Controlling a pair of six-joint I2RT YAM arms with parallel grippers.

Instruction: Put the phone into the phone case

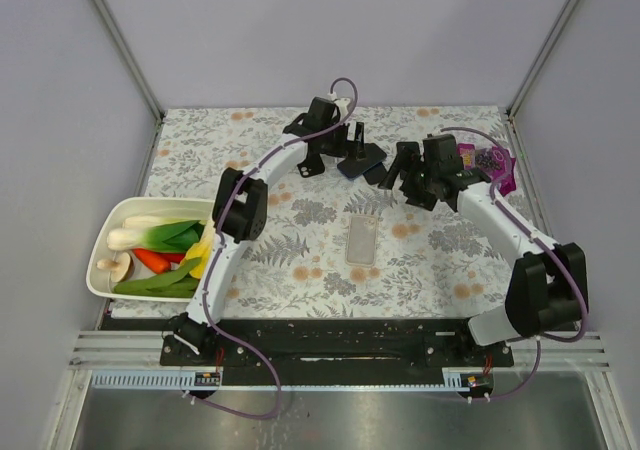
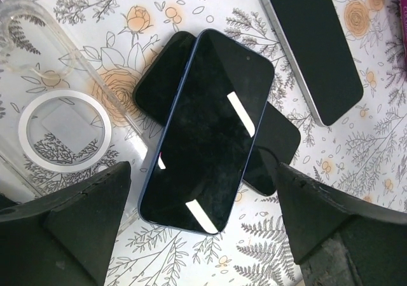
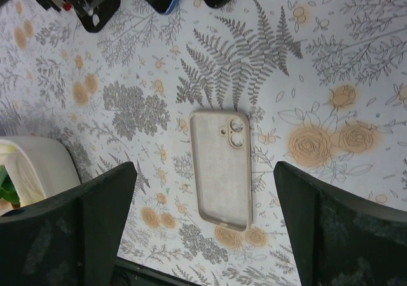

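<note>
A dark phone with a blue edge (image 2: 206, 130) lies screen up across a black phone (image 2: 280, 143) at the back of the table; it also shows in the top view (image 1: 360, 160). My left gripper (image 2: 203, 235) is open, its fingers either side of the phone's near end, above it and not touching; it also shows in the top view (image 1: 345, 148). A beige phone case (image 3: 221, 168) lies open side up mid-table (image 1: 362, 238). My right gripper (image 3: 206, 235) is open and empty, hovering above the case, and in the top view (image 1: 405, 175) it sits right of the phones.
A clear case with a white ring (image 2: 63, 130) lies left of the phones. A silver-edged phone (image 2: 311, 44) lies to the right. A white tray (image 1: 115, 215) of vegetables stands at the left edge. A purple packet (image 1: 490, 160) lies back right.
</note>
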